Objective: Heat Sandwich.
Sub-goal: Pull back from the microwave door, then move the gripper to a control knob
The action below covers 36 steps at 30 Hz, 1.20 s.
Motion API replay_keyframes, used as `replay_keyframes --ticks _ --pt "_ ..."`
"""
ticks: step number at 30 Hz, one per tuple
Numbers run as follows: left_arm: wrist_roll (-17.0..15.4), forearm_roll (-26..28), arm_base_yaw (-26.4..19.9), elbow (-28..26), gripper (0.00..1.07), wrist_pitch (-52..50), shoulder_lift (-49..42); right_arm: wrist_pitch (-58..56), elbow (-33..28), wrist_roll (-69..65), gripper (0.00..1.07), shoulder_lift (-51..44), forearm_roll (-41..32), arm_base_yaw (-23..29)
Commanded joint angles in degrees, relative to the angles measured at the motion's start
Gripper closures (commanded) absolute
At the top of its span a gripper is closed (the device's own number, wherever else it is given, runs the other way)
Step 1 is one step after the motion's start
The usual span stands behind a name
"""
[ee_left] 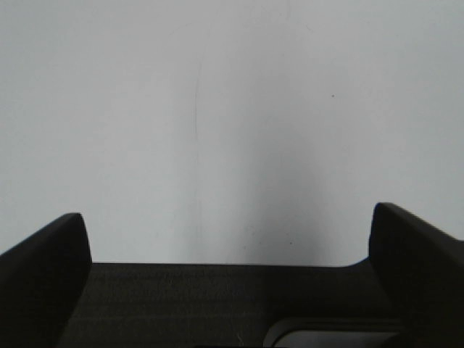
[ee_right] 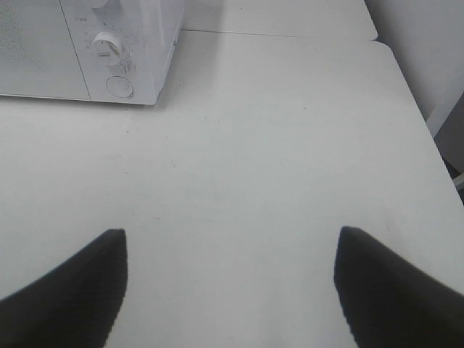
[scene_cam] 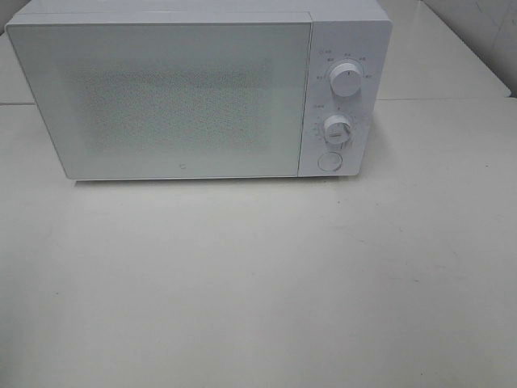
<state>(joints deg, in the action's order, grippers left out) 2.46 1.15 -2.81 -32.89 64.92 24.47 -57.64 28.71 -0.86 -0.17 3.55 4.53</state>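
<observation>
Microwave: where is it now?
In the exterior high view the microwave stands at the back of the table, left of centre, door shut. The right wrist view catches its dials beyond the open right gripper.

Looks like a lab's mock kitchen station rather than a home: a white microwave [scene_cam: 194, 93] stands toward the far edge of a plain white tabletop [scene_cam: 258, 283], where a seam [scene_cam: 444, 99] joins another.

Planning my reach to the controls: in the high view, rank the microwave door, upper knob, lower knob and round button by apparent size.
1. microwave door, by far the largest
2. upper knob and lower knob, which look alike
3. round button, slightly smaller
</observation>
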Motion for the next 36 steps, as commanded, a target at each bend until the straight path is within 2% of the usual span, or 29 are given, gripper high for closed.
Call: replay_keyframes --ticks 1,7,16,36 --pt "-0.1 0.5 0.0 2.3 0.07 -3.1 -6.7 0.5 -0.1 -0.5 0.31 -1.5 0.3 -0.4" --pt "0.3 0.5 0.0 3.3 0.07 -3.8 -18.8 0.5 -0.1 -0.5 0.31 -1.5 0.3 -0.4" --pt "0.3 0.7 0.0 3.3 0.07 -3.7 -26.4 0.5 -0.1 -0.5 0.31 -1.5 0.3 -0.4" --pt "0.3 1.9 0.0 3.3 0.07 -3.8 -26.2 0.5 -0.1 -0.5 0.31 -1.3 0.3 -0.4"
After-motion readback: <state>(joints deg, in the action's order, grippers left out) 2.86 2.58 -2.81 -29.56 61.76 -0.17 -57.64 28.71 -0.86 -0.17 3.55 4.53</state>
